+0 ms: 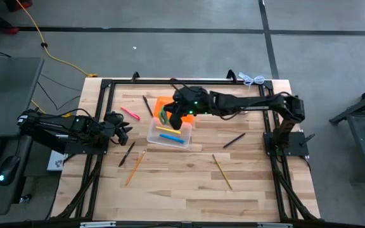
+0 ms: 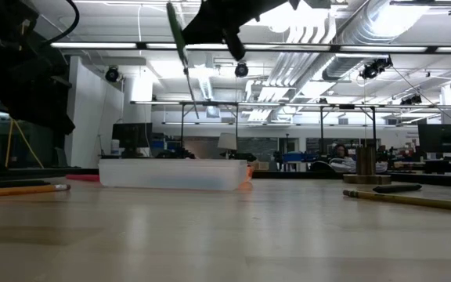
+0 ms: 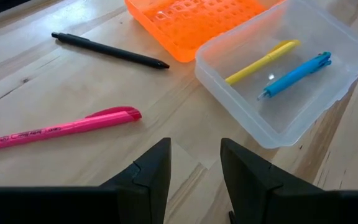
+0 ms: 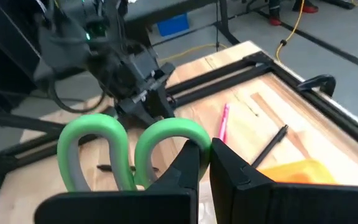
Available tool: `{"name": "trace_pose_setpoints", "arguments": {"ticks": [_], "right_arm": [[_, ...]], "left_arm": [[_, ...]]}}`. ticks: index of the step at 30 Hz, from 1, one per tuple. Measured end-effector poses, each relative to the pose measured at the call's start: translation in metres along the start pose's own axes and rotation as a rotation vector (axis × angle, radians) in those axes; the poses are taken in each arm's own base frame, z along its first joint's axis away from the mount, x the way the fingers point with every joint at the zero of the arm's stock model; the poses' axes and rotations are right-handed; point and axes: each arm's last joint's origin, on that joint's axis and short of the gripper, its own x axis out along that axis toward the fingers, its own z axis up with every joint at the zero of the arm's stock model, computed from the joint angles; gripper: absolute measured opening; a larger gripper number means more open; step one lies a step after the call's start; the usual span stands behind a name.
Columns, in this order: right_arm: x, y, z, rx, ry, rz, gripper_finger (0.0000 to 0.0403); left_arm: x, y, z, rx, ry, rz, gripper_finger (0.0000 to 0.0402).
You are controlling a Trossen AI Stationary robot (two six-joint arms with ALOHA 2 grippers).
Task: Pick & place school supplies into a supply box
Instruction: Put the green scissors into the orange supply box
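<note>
Hanging above the supply box (image 1: 168, 135), the green-handled scissors (image 4: 129, 152), light, stiff and probably slippery, are pinched near the handle loops by the right gripper (image 4: 204, 163), while the left gripper (image 3: 194, 165) beside the box waits with fingers spread.

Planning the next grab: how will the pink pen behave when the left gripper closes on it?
The pink pen looks slim, stiff and light, so it should lift easily. Its rounded barrel could roll or slip, though the clip may check that. The left gripper stands open, empty.
</note>
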Motion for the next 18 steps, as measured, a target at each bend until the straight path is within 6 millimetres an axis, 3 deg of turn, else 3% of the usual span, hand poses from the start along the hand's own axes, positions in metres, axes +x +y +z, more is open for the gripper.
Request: {"name": "trace_pose_setpoints", "arguments": {"ticks": [18], "right_arm": [[0.036,-0.026,-0.033,0.009,0.160,-0.068,0.0000]], "left_arm": [[-0.001,-0.003,0.011,-0.031,-0.162,0.060,0.0170]]}}
